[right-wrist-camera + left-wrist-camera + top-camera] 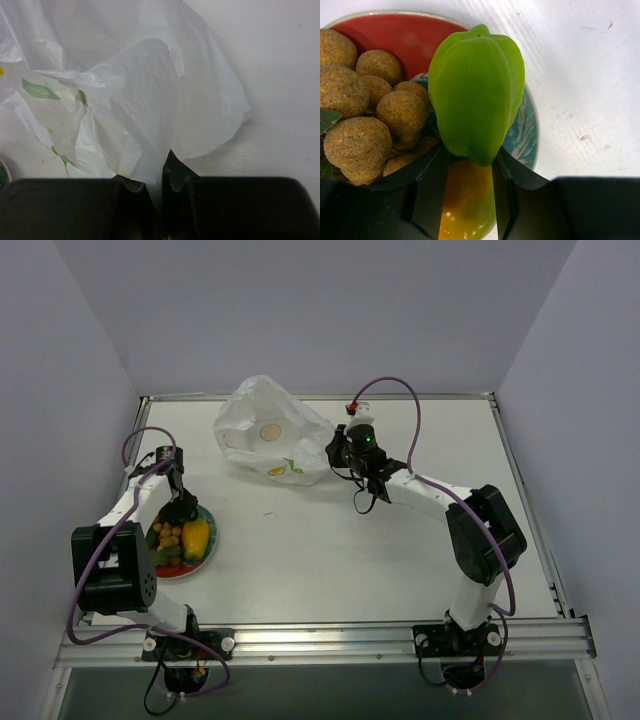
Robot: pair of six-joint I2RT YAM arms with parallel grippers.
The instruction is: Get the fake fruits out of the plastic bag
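Observation:
The white plastic bag (265, 430) lies crumpled at the back centre of the table. My right gripper (338, 452) is shut on the bag's right edge, and a fold of film sits pinched between its fingers in the right wrist view (159, 175). My left gripper (182, 512) hangs over the red-rimmed plate (210, 552). It (470, 167) is opening around the lower tip of a ridged lime green fruit (476, 92). Under it a yellow-orange mango-shaped fruit (467, 205) lies on the plate (405, 35). What is inside the bag is hidden.
A cluster of several brown bumpy balls (365, 115) fills the plate's left side. The plate stands near the table's left edge, next to the left arm. Grey walls close in the table on three sides, with a metal rail (330, 638) along the front.

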